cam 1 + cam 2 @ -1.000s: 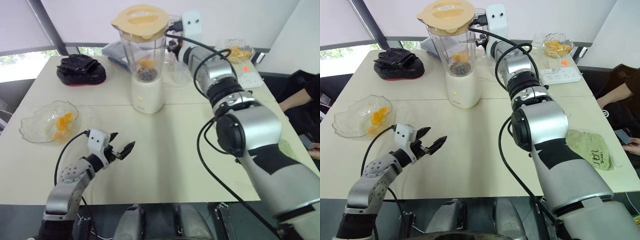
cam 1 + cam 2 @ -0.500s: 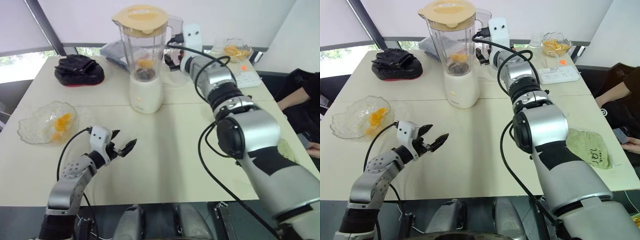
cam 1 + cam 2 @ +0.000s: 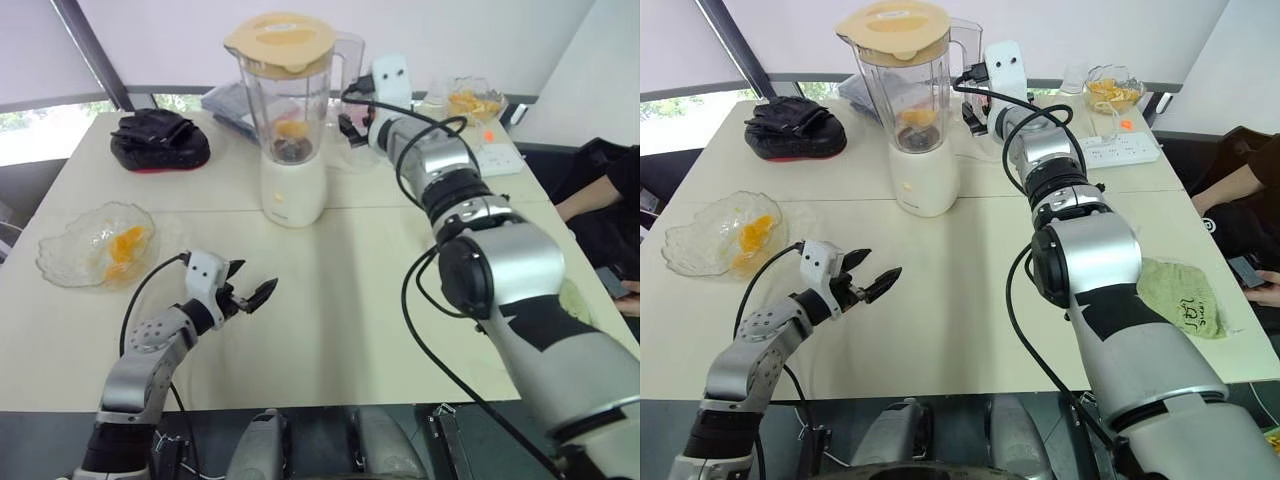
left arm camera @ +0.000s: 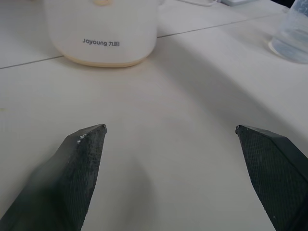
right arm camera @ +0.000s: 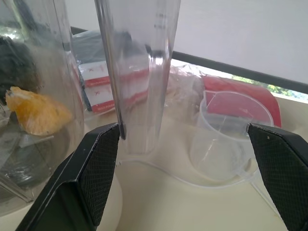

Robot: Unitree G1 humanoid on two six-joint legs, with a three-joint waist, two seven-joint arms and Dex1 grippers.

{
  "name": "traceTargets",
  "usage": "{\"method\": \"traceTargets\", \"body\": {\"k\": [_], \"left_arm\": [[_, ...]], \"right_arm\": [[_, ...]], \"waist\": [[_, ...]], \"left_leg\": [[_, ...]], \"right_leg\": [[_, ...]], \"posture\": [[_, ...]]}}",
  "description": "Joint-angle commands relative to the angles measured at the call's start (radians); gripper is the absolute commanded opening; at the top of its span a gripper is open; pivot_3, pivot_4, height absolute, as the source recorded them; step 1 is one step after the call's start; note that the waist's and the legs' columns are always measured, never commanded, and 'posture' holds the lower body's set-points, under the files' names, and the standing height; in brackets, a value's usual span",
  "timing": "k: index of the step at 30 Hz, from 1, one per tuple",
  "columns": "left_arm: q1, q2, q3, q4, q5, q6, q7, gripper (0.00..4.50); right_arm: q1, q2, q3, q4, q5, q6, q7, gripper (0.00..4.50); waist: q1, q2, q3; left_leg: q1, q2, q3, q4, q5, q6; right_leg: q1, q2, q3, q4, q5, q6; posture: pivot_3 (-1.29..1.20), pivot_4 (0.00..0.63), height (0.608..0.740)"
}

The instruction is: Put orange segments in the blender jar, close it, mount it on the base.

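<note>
The blender jar (image 3: pixel 290 105) stands mounted on the cream base (image 3: pixel 292 190) at the table's back middle, with its pale yellow lid (image 3: pixel 282 40) on top. An orange segment (image 5: pixel 36 110) lies inside above the blade. My right gripper (image 5: pixel 183 127) is open just behind and right of the jar. The jar's clear handle (image 5: pixel 139 72) stands between its fingers, close to one of them and not clamped. My left gripper (image 3: pixel 255 292) hovers open low over the near left of the table, holding nothing. More orange segments (image 3: pixel 125 245) lie in a glass bowl (image 3: pixel 60 270) at the left.
A black bundle (image 3: pixel 160 140) lies at the back left. A small clear cup (image 5: pixel 226 139) sits behind the jar. At the back right are a glass bowl of peel scraps (image 3: pixel 475 100) and a white power strip (image 3: pixel 495 150). A green cloth (image 3: pixel 1185 300) lies at the right edge, near a person's arm (image 3: pixel 600 190).
My right gripper has opened off the jar's handle and sunk slightly. The jar stays on the base. The left gripper has kept still and open.
</note>
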Motion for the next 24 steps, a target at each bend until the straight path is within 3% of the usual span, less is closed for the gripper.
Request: {"method": "traceTargets", "body": {"k": [1,6,13,19,22,24], "left_arm": [[-0.020,0.006,0.000,-0.009,0.005,-0.027,-0.013,4.50],[-0.022,0.007,0.001,-0.016,-0.001,-0.020,-0.021,4.50],[-0.011,0.020,0.030,-0.067,-0.043,0.028,-0.019,4.50],[-0.039,0.044,0.107,-0.126,-0.114,0.095,0.003,4.50],[-0.041,0.063,0.130,-0.165,-0.136,0.125,0.010,4.50],[-0.046,0.082,0.162,-0.205,-0.163,0.156,0.023,4.50]], "right_arm": [[0.001,-0.020,0.001,-0.068,0.002,0.004,0.005,4.33],[0.160,-0.026,0.009,-0.234,0.022,0.030,0.069,4.33],[0.719,-0.072,0.030,-1.059,0.152,0.257,0.256,4.33],[1.005,-0.201,0.036,-1.601,0.309,0.456,0.388,4.33],[1.088,-0.266,-0.002,-1.760,0.399,0.533,0.427,4.33],[1.154,-0.330,-0.092,-1.865,0.498,0.593,0.466,4.33]], "waist": [[0.000,0.000,0.000],[0.003,-0.001,-0.001],[0.005,-0.001,-0.001],[0.005,0.000,0.000],[0.010,0.000,0.000],[0.018,0.000,0.000]], "left_leg": [[0.000,0.000,0.000,0.000,0.000,0.000],[0.000,0.000,0.000,0.000,0.000,0.000],[-0.001,0.000,-0.001,0.000,0.000,0.000],[0.000,0.001,-0.001,0.000,0.000,0.000],[0.002,0.003,-0.003,0.000,-0.002,0.004],[0.003,0.003,-0.003,0.000,-0.002,0.005]], "right_leg": [[0.000,0.000,0.000,0.000,0.000,0.000],[0.001,0.000,0.000,0.000,0.000,0.000],[0.001,0.000,-0.001,-0.001,0.000,0.000],[0.000,0.002,0.000,0.000,0.001,-0.002],[0.003,0.003,0.000,0.000,0.001,-0.002],[0.005,0.003,0.000,-0.001,0.001,-0.003]], "posture": [[0.00,0.150,0.740],[0.00,0.150,0.740],[0.00,0.150,0.740],[0.00,0.150,0.740],[0.00,0.150,0.740],[0.00,0.150,0.740]]}}
